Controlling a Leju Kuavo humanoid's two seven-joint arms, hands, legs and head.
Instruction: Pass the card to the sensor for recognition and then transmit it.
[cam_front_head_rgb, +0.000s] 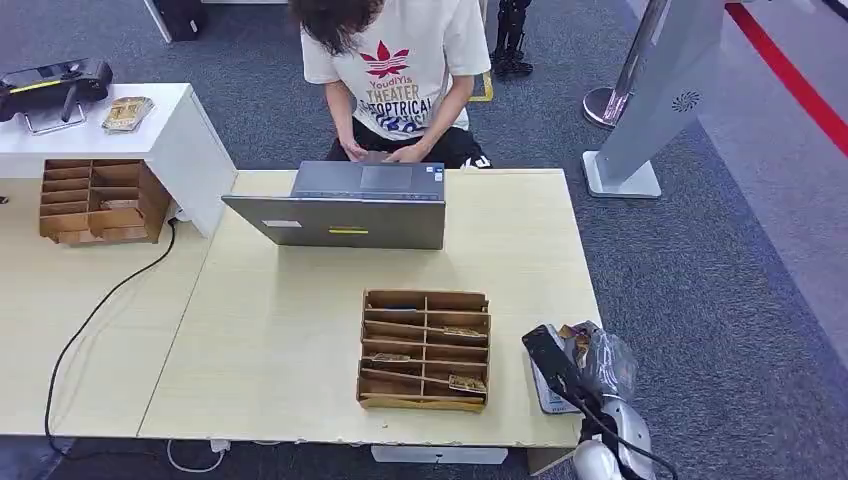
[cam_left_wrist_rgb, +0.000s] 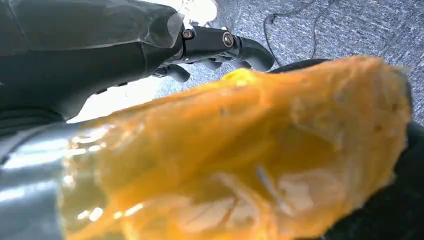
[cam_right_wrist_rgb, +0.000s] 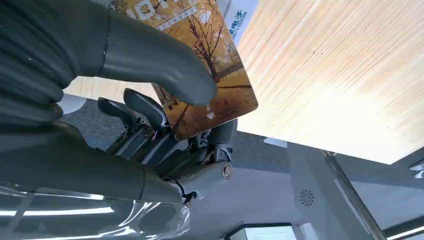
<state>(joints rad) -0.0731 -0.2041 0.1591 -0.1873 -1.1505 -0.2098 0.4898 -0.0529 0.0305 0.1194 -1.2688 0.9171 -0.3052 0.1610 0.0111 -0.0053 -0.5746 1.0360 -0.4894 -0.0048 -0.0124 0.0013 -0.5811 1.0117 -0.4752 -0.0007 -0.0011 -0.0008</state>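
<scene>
My right hand (cam_front_head_rgb: 570, 362) is at the table's near right corner, over a small white sensor (cam_front_head_rgb: 546, 396). It pinches a card (cam_right_wrist_rgb: 212, 70) printed with autumn trees between the grey thumb (cam_right_wrist_rgb: 165, 70) and the dark fingers (cam_right_wrist_rgb: 145, 112). A brown edge of the card (cam_front_head_rgb: 573, 336) shows at the hand in the head view. The sensor's white casing with blue lettering (cam_right_wrist_rgb: 240, 20) lies just past the card on the pale wood. My left hand (cam_left_wrist_rgb: 220, 45) hangs over the carpet, its dark fingers loosely curved and holding nothing; an orange blur covers much of that view.
A wooden card rack (cam_front_head_rgb: 425, 350) with several cards stands left of my right hand. A grey laptop (cam_front_head_rgb: 345, 205) sits at the table's far edge with a person (cam_front_head_rgb: 400, 70) behind it. A second rack (cam_front_head_rgb: 95, 200) and a black cable (cam_front_head_rgb: 100, 300) lie at the left. A grey kiosk (cam_front_head_rgb: 650, 100) stands far right.
</scene>
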